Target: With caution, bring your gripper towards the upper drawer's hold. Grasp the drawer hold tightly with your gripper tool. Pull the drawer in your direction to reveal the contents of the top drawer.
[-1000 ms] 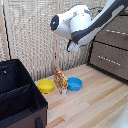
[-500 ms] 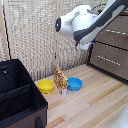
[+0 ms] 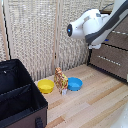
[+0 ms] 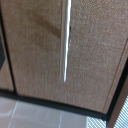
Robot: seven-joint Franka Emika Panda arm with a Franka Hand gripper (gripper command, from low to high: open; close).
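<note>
In the wrist view a thin pale bar handle runs across a dark brown drawer front, close to the camera; which drawer it belongs to cannot be told. No fingers show in that view. In the exterior view the bulky white arm reaches down from the upper right in front of the dark brown dresser and hides much of its upper drawer. The gripper end sits low on the arm next to the dresser front; its fingers cannot be made out.
A black open case stands at the exterior view's left. A yellow bowl, a blue bowl and a small orange patterned figure sit on the wooden table top before a woven screen.
The arm has moved towards the exterior view's right, closer to the dresser. The bowls, figure and case have not moved.
</note>
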